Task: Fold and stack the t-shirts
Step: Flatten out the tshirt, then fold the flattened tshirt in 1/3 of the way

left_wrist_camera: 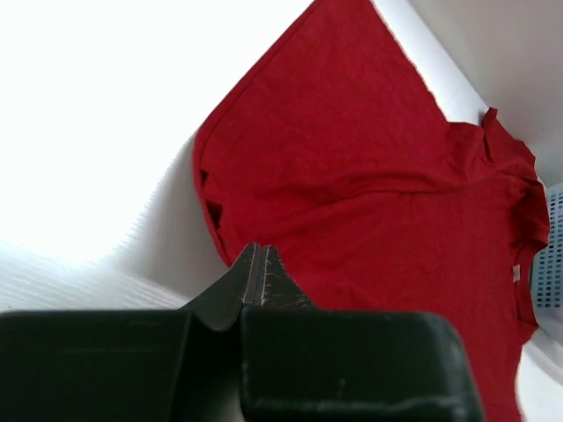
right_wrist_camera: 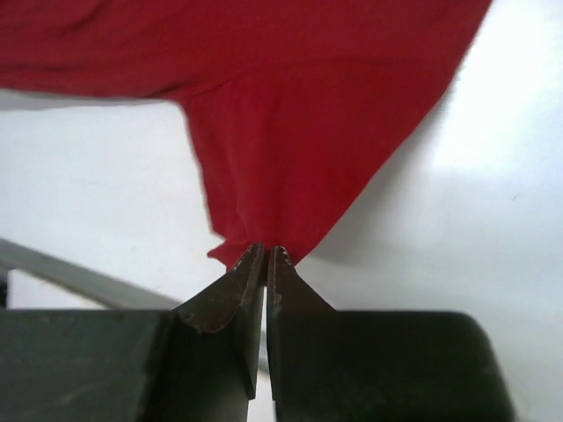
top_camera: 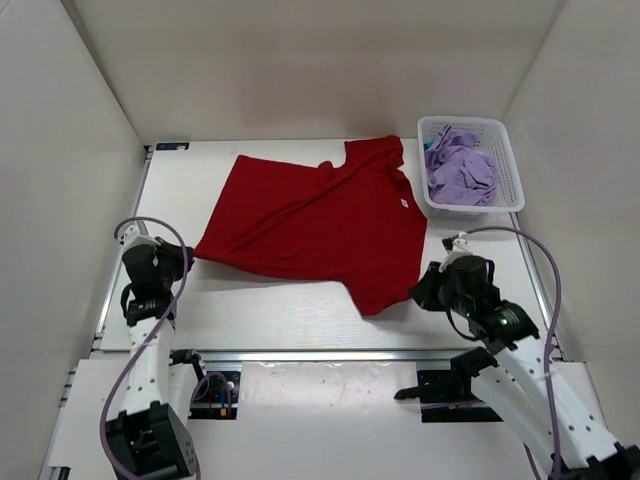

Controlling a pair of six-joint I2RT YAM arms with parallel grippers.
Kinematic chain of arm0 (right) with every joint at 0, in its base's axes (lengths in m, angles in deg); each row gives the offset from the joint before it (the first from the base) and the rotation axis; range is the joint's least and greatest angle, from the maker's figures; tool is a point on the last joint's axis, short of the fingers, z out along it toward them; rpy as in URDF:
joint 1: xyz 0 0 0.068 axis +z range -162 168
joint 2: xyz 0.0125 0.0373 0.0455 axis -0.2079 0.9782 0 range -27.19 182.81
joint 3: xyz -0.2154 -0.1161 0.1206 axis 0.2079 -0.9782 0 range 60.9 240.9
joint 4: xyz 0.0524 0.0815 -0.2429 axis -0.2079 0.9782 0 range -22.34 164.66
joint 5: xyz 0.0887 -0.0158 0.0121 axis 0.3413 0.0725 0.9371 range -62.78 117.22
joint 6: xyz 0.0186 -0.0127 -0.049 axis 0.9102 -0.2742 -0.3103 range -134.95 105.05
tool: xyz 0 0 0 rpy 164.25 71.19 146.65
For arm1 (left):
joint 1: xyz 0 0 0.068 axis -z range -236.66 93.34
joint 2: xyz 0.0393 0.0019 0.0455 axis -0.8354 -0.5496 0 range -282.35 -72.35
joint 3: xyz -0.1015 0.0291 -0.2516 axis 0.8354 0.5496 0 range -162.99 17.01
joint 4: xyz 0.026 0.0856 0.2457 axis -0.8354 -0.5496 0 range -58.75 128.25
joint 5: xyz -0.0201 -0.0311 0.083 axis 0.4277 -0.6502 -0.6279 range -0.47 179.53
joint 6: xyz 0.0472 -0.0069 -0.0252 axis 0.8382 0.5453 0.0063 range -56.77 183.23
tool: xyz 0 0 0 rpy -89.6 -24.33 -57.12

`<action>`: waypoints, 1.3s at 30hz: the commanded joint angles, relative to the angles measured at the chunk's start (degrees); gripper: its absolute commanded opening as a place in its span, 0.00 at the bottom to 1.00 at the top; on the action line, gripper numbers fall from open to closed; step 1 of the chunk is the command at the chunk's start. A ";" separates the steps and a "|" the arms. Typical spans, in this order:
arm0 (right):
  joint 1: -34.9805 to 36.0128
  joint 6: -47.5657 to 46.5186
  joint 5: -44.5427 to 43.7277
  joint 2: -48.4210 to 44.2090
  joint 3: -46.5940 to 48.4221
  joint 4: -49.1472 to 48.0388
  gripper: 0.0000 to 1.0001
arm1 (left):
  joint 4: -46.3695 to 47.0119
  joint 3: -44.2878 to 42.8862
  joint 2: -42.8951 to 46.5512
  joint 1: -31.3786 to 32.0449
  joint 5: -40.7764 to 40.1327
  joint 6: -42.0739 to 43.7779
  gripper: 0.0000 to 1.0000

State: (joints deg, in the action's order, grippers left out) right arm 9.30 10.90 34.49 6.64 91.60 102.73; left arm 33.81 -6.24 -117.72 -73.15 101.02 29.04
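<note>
- A metal rail point(top_camera: 320, 354) runs along the near edge of the white table point(top_camera: 260, 310), just in front of the two arm bases. A purple cable point(top_camera: 125, 380) loops beside the left arm, and another one point(top_camera: 552, 290) curves over the right arm.
- The left gripper point(top_camera: 188, 258) point(left_wrist_camera: 261, 255) is raised above the left side of the table. Its fingers are pressed together on the left corner of the red t-shirt point(top_camera: 320, 225) point(left_wrist_camera: 369, 202). In the left wrist view this corner is lifted and makes a shadow on the table.
- The right gripper point(top_camera: 418, 288) point(right_wrist_camera: 266, 255) is at the near right side. Its fingers pinch the pointed near right corner of the red t-shirt point(right_wrist_camera: 290, 105).
- The red t-shirt lies spread in the middle of the table, between the two grippers, not folded. It has some wrinkles, and its collar points to the far right.
- The white mesh basket point(top_camera: 512, 180) point(left_wrist_camera: 547, 264) stands in the far right corner of the table, just beside the far sleeve of the red t-shirt.
- The lavender t-shirt point(top_camera: 460, 175) is crumpled inside the basket. A small teal cloth point(top_camera: 431, 145) shows at the far left corner of the basket, but too little is seen to tell more.
- Plain white walls point(top_camera: 60, 150) close the table on the left, right and far sides.
</note>
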 commanded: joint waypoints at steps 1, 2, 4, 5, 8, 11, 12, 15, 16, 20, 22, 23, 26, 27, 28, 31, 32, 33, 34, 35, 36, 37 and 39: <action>6.55 10.09 -5.32 -6.83 1.46 7.02 0.00 | -2.85 1.09 3.00 1.46 -3.31 2.99 0.00; 9.08 12.02 -8.47 -7.71 2.34 9.38 0.00 | -2.76 1.88 3.00 1.20 -1.83 2.38 0.00; 11.65 14.49 -10.87 -7.90 3.57 12.21 0.00 | -3.55 2.50 3.27 -0.46 -0.59 1.59 0.00; 12.27 15.45 -11.39 -7.72 4.10 13.52 0.00 | -4.59 2.50 3.44 -2.04 0.28 1.24 0.00; 10.97 16.51 -12.19 -7.81 6.99 19.04 0.00 | -10.56 -1.86 4.67 -2.07 -1.19 3.68 0.00; 8.42 15.47 -11.40 -8.59 8.41 22.22 0.00 | -11.03 -4.52 3.27 -1.09 0.27 3.53 0.00; 6.75 14.33 -10.44 -9.03 7.89 22.84 0.00 | -9.72 -4.18 2.22 -1.00 1.94 3.17 0.00; 2.62 12.04 -8.51 -8.34 6.92 21.45 0.01 | -5.50 -2.69 0.81 -2.14 5.21 0.54 0.00; 1.13 10.99 -7.54 -8.25 6.40 20.23 0.00 | -3.66 -2.25 -0.50 -2.14 5.30 -0.16 0.00; -5.64 4.84 -1.83 -2.64 6.30 13.02 0.00 | 0.83 -1.37 -3.67 -1.44 4.87 -3.59 0.00; -11.25 0.28 0.28 3.15 5.78 6.19 0.00 | 3.90 -1.80 -6.13 0.22 3.11 -5.52 0.00; -12.67 -0.70 1.34 4.74 5.60 4.06 0.00 | 3.83 -2.41 -7.10 0.84 2.15 -6.23 0.00; -18.30 -2.55 4.68 13.09 6.91 -3.59 0.00 | 6.29 -4.44 -11.65 2.34 0.12 -7.28 0.00; -18.05 -2.47 4.51 15.89 8.57 -5.78 0.00 | 7.60 -4.88 -13.59 2.34 0.03 -7.72 0.00; -16.48 -1.51 1.38 17.92 10.24 -7.72 0.00 | 7.96 -5.49 -15.26 2.51 0.29 -8.08 0.00; -13.13 -1.85 -4.00 25.13 14.90 -10.36 0.00 | 9.28 -7.16 -19.48 3.12 -0.84 -8.96 0.00; -13.39 -1.59 -3.49 27.85 15.79 -11.16 0.01 | 9.98 -7.95 -20.98 3.31 -0.76 -9.39 0.00; -13.30 -1.59 -3.05 29.44 16.84 -12.47 0.00 | 10.25 -8.22 -21.78 3.31 -1.37 -9.57 0.00; -13.91 -1.15 -3.14 31.37 17.89 -13.70 0.00 | 10.77 -9.61 -23.87 3.48 -1.20 -9.75 0.00; -14.26 -1.06 -3.75 32.78 18.51 -14.67 0.00 | 10.95 -11.11 -25.81 3.31 -1.29 -10.10 0.00; -13.83 -1.23 -3.75 33.41 19.48 -15.20 0.00 | 10.86 -11.99 -26.78 3.13 -1.29 -10.19 0.00; -14.79 -1.50 -3.66 35.41 20.36 -16.42 0.00 | 10.69 -13.48 -28.19 3.65 -1.90 -9.84 0.00; -15.32 -1.59 -3.93 38.32 22.64 -17.93 0.00 | 10.60 -16.12 -32.05 4.19 -2.61 -9.75 0.00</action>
State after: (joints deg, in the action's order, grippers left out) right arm -4.88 10.20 32.28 42.00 110.33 91.23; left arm 41.98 -17.63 -146.81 -69.61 100.43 19.73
